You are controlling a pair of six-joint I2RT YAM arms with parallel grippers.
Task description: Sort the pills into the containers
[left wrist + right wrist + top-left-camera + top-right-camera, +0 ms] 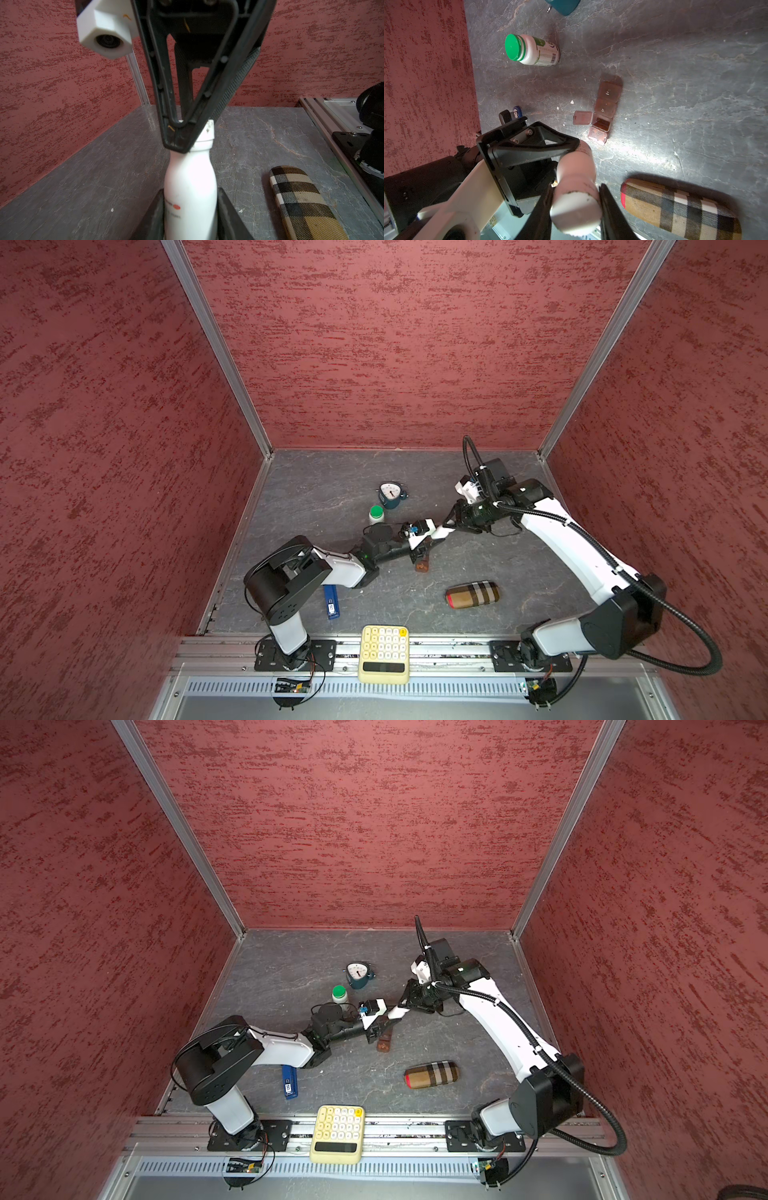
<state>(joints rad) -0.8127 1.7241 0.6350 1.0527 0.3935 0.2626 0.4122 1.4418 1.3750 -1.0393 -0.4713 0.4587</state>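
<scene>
A white bottle [441, 533] hangs above the table between my two grippers. My left gripper [190, 212] is shut on the bottle's body [190, 182], one jaw against each side. My right gripper [576, 207] is shut on the bottle's capped end [575, 209]. The containers [604, 112], a brown strip of small square compartments, lie on the table just below, with one lid [582, 117] folded open. In both top views the containers [384, 1043] are partly hidden under my left gripper. I cannot make out any pills; a few white specks [572, 101] lie beside the strip.
A green-capped pill bottle [376, 514] and a small teal clock [391, 494] stand behind the arms. A tan plaid case [472, 594] lies front right, a blue stick-like item [331, 601] front left, and a yellow calculator [384, 653] on the front rail.
</scene>
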